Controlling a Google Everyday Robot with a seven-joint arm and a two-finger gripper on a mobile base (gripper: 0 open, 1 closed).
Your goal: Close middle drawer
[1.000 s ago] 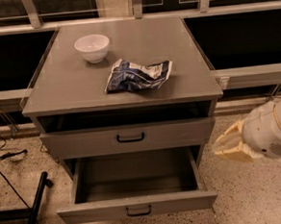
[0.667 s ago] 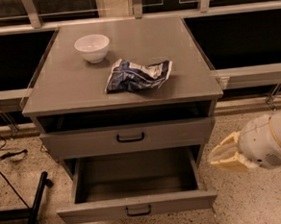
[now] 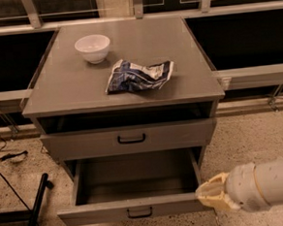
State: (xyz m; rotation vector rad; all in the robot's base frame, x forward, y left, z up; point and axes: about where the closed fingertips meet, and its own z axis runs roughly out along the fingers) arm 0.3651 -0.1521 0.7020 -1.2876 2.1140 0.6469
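Now: fingers [image 3: 213, 198] drawn together, no gap showing, holding nothing, tip at the right front corner of the middle drawer [image 3: 134, 212].
Whole gripper [image 3: 203, 195] low right; drawer pulled well out beneath the top drawer [image 3: 129, 139]. Best shift inward from the corner, press flat on the front panel, push straight back so nothing racks.
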